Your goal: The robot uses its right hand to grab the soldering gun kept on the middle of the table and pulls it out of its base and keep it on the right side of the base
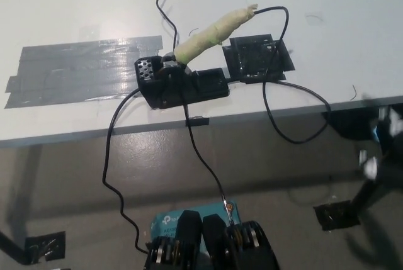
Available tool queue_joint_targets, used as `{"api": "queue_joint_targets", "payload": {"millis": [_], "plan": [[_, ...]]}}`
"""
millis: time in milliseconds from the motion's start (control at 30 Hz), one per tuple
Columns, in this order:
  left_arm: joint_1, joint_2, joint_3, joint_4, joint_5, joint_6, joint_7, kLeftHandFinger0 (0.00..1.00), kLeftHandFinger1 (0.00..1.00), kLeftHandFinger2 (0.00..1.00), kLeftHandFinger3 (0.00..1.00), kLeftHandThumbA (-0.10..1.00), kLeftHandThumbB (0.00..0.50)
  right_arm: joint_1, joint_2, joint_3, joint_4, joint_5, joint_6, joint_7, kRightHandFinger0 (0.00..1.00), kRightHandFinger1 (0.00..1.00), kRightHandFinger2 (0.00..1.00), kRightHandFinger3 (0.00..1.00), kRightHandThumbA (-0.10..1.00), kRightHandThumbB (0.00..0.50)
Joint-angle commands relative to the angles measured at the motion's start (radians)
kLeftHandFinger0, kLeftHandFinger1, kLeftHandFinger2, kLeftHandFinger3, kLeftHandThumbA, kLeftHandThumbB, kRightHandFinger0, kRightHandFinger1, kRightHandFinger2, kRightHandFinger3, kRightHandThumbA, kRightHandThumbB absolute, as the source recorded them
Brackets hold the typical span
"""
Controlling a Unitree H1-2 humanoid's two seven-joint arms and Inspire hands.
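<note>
The soldering gun point(214, 33), its handle wrapped in beige tape, stands tilted in its black base point(182, 85) near the middle of the white table point(327, 5). The handle leans up and to the right. Its black cable point(275, 103) loops from the handle's end, crosses a black square pad point(258, 59) right of the base and hangs over the table's front edge. My right hand point(378, 150) is a dark blur at the right edge of the picture, below the table's front edge and well apart from the gun. My left hand is out of view.
A wide patch of grey tape point(82, 72) covers the table left of the base. A thin loose wire point(167, 12) lies behind the base. Two more cables point(110, 157) drop from the base to the floor. Black tape pieces point(337, 216) lie on the floor.
</note>
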Motion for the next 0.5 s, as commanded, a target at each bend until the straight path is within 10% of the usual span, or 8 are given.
{"api": "queue_joint_targets", "payload": {"millis": [0, 467], "plan": [[0.007, 0.012, -0.001, -0.022, 0.001, -0.001, -0.021, 0.37, 0.49, 0.6, 0.82, 0.58, 0.258, -0.284, -0.051, -0.018, -0.063, -0.115, 0.079, 0.031, 1.0, 1.0, 1.0, 1.0, 0.52, 0.262], [0.023, 0.015, -0.004, -0.03, 0.004, 0.009, -0.031, 0.34, 0.49, 0.63, 0.84, 0.59, 0.272, -0.708, 0.082, 0.285, 0.267, -0.18, -0.025, 0.172, 1.0, 1.0, 1.0, 1.0, 0.44, 0.274]]}}
